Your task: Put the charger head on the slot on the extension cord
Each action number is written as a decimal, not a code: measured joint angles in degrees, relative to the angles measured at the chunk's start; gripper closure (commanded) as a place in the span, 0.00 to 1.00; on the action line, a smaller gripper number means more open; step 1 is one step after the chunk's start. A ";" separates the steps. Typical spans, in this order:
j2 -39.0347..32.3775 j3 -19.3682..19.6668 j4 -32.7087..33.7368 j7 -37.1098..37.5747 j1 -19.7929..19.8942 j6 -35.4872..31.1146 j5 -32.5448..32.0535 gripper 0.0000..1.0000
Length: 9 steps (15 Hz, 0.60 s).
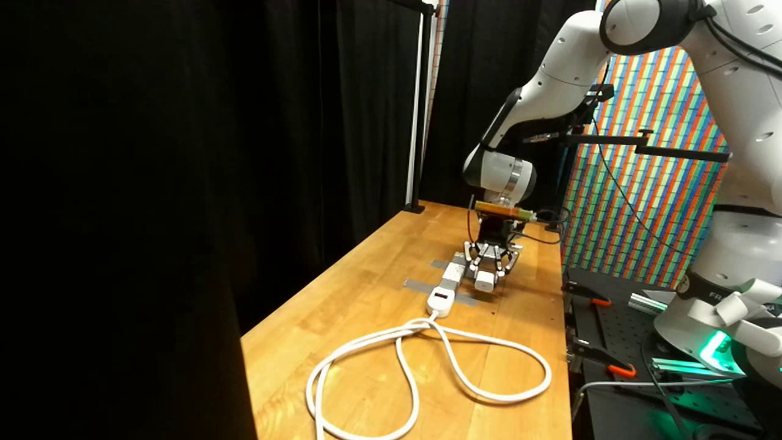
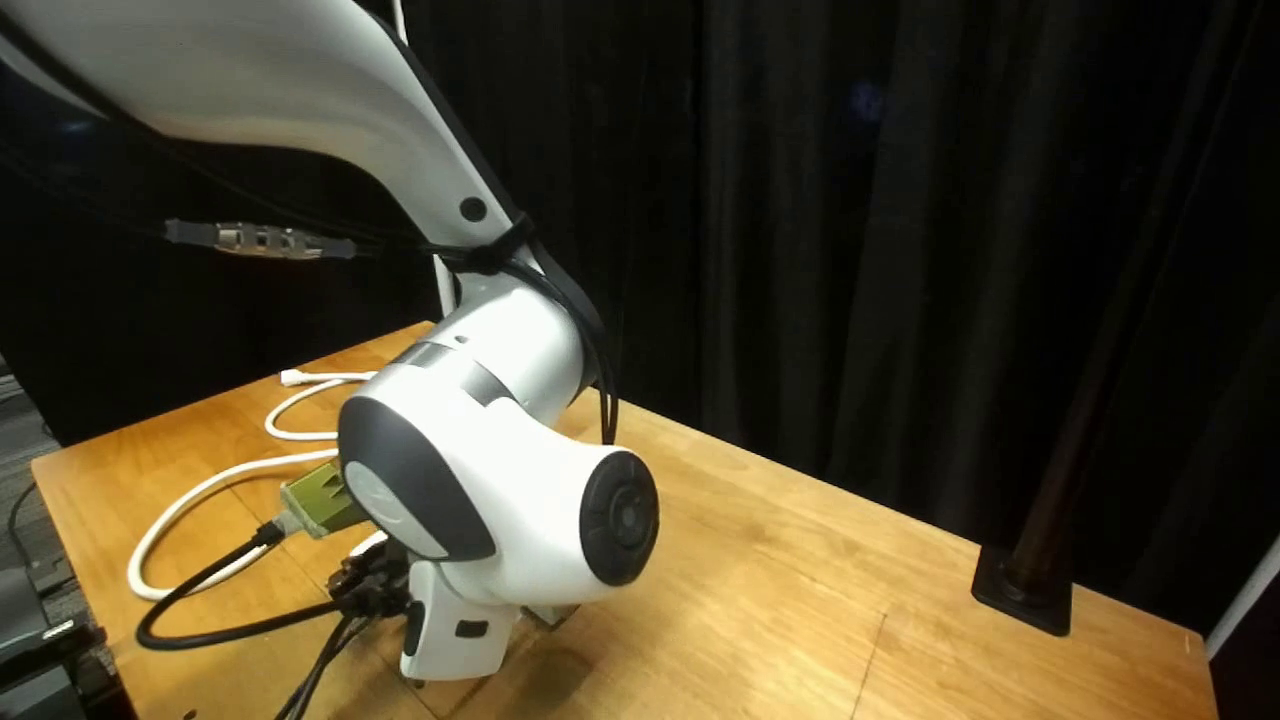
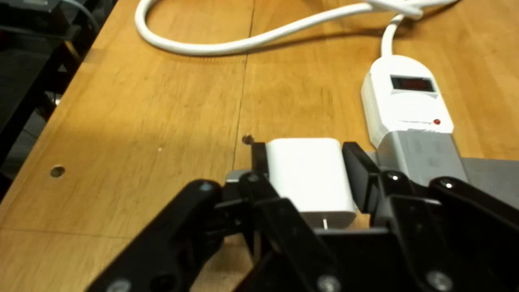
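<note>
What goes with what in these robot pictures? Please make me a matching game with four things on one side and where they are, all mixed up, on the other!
Things
1. charger head
2. white cable
3. gray tape
4. black curtain

Where they are
A. stuck across the socket block
B. hanging down by the table
C. held in the gripper
D. lying in loops on the wooden table

Right pairs: 1-C, 2-D, 3-A, 4-B
</note>
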<state>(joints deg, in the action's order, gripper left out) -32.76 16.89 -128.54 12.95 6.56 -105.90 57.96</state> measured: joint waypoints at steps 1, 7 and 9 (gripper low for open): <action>0.69 -0.06 -1.17 0.37 -0.84 -3.78 -0.82 0.77; 3.48 -1.53 -5.31 0.46 -2.02 -15.29 -1.37 0.27; 4.33 -2.09 -6.23 0.46 -2.02 -17.55 -1.38 0.19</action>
<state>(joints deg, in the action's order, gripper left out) -28.44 14.80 -134.77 13.41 4.54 -123.45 56.59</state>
